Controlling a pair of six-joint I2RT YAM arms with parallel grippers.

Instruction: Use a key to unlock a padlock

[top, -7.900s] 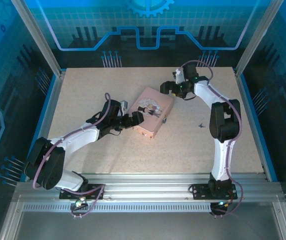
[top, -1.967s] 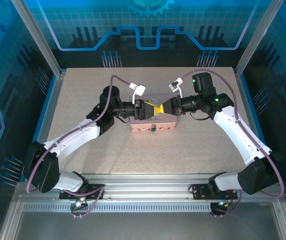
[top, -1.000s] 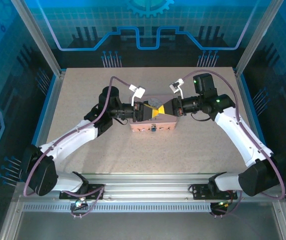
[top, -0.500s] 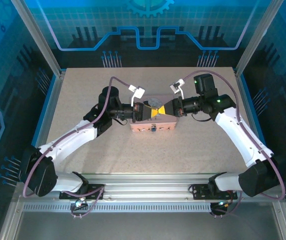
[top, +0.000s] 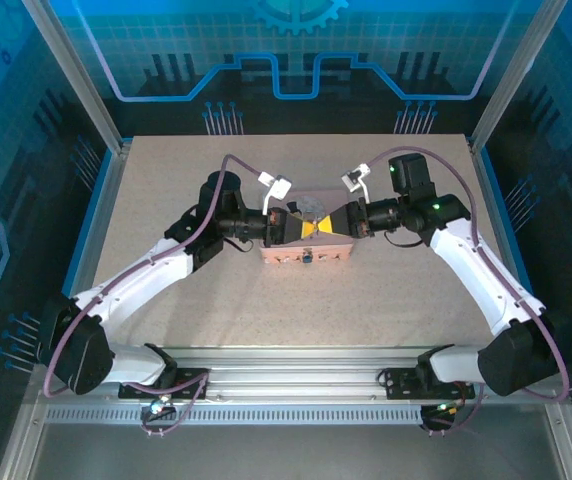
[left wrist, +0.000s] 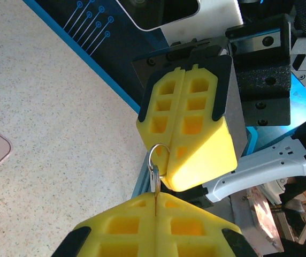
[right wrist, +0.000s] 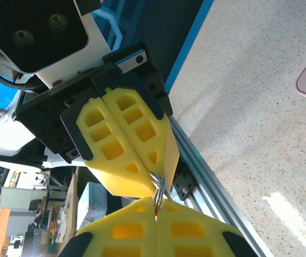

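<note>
The left gripper has its yellow fingers pressed fully together on the thin metal key. The right gripper, tip to tip with it, is likewise closed, and appears to pinch the wire ring the key hangs from. Both meet well above the pink box, over its middle. The padlock seems to be the tiny bluish speck on the box's front face, below the two grippers, though it is too small to make out clearly. The key is judged light, stiff and smooth, and so thin that it could pivot or slide between the pads. It is best pinched flat across its head, with the blade left sticking out. The loose ring will swing freely. The padlock is probably just as light and may swing away when pushed, so its body would need steadying. The box rests on the speckled table.
</note>
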